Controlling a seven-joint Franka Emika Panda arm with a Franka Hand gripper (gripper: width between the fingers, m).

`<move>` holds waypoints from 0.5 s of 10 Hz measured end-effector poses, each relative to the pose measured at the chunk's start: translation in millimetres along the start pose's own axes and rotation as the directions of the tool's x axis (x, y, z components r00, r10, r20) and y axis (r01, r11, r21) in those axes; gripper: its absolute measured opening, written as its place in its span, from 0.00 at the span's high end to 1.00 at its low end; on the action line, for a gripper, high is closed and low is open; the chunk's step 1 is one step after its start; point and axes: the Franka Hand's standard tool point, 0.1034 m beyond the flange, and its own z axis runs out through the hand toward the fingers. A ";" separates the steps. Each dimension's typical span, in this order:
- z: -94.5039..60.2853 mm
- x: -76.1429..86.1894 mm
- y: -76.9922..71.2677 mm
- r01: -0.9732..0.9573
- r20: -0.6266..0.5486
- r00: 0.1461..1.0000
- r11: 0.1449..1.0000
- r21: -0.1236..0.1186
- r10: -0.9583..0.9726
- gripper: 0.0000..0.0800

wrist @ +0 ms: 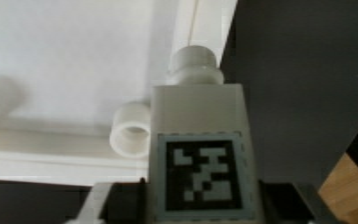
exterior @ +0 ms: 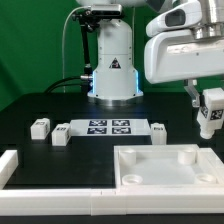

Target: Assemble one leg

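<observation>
My gripper (exterior: 209, 98) is shut on a leg (exterior: 210, 112), a small white block with a black-and-white tag, and holds it in the air at the exterior view's right. It hangs above the far right part of the large white tray-like piece (exterior: 190, 172). In the wrist view the held leg (wrist: 201, 120) fills the middle between my gripper's (wrist: 197, 206) dark fingers, tag facing the camera, with its rounded peg over the tray-like piece (wrist: 69, 60) near a corner hole (wrist: 133, 134). Three more legs lie on the table: two at the left (exterior: 39, 127) (exterior: 62, 134) and one right of the marker board (exterior: 158, 131).
The marker board (exterior: 108, 127) lies flat in front of the robot base (exterior: 112, 70). A white L-shaped rail (exterior: 10, 166) runs along the table's front left. The table is black.
</observation>
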 end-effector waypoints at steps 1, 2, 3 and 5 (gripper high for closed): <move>0.4 -2.9 -1.1 0.002 0.003 1.000 1.000 0.000 -0.002 0.64; 0.6 -3.0 -1.0 0.002 0.003 1.000 1.000 0.000 -0.002 0.64; 0.7 -3.1 -1.0 0.002 0.004 1.000 1.000 0.000 -0.002 0.64; 0.7 -1.7 0.5 0.001 0.002 1.000 1.000 -0.001 -0.001 0.64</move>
